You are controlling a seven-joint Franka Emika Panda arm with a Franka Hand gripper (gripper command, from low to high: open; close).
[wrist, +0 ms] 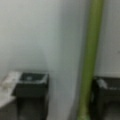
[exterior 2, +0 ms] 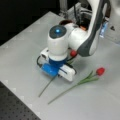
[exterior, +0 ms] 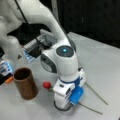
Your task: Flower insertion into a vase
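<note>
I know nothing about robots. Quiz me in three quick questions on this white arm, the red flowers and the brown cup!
1. True or false: a flower already stands in the plain reddish-brown cylindrical vase.
2. In the wrist view, what runs between the spread fingers of the gripper? A) a thin green flower stem B) a red bloom C) nothing
3. In a front view, how many red blooms show above the grey table?

Key: 1 false, no flower stands in it. 2 A. 3 two: one bloom far from the arm, one bloom beside it.

White arm (exterior: pixel 62 62), blue-lit joint cap
</note>
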